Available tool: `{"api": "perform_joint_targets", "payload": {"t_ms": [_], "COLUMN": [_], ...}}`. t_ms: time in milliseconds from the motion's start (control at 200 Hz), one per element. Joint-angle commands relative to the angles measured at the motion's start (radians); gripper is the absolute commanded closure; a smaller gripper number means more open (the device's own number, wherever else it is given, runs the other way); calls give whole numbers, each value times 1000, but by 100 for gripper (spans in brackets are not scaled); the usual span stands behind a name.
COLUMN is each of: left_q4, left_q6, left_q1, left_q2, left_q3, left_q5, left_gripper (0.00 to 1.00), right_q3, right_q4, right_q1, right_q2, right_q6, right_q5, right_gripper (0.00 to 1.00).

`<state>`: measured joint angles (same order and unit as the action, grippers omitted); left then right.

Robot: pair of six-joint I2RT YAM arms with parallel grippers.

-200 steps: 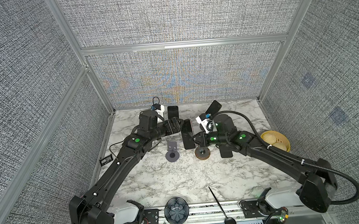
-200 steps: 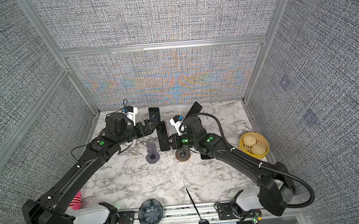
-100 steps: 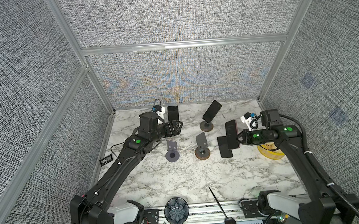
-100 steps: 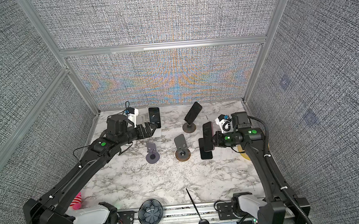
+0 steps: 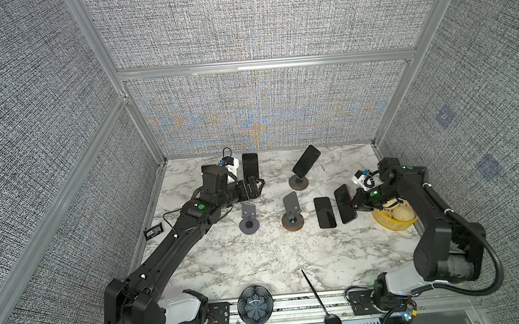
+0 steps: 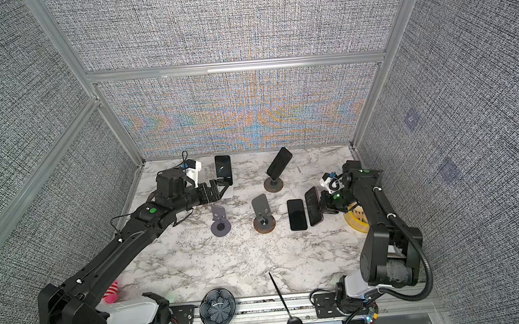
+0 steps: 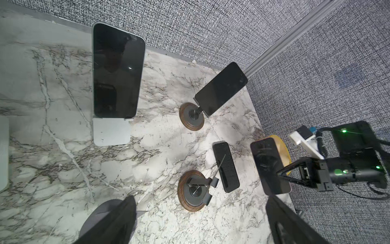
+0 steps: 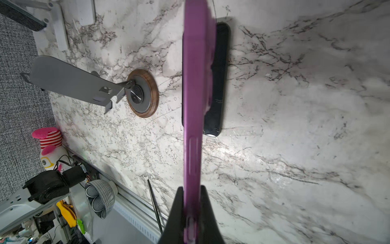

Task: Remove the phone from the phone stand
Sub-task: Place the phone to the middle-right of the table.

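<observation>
Purple phone (image 8: 193,84) in clamped right hand (image 8: 191,191)

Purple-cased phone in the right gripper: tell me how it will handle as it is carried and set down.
The purple-cased phone looks a stiff slab, so it should not sag. The right gripper pinches just a small patch, so it may pivot. Set on its thin edge, it would likely topple flat.
</observation>
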<state>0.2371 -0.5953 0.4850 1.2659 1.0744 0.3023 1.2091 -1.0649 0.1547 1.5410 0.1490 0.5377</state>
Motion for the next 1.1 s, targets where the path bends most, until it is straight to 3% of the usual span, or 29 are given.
{"api": "perform_joint_targets", "payload": {"t_ms": [0, 545, 1095], "left_q4": [-28, -38, -48], "left_q6": [18, 15, 4], "left_q1": [-5, -24, -27], "left_q2": [3, -62, -50], "left_q3": [10, -47, -57], "left_q5": [26, 25, 32], "left_gripper": [3, 4, 4], "right_q3": [9, 59, 68], "right_q4": [22, 75, 60], "right_q1": [2, 45, 32], "right_q2": [56, 262, 371], "right_q6": [66, 93, 99], "right_q5": [-4, -37, 42], "right_gripper": [100, 100, 100]}}
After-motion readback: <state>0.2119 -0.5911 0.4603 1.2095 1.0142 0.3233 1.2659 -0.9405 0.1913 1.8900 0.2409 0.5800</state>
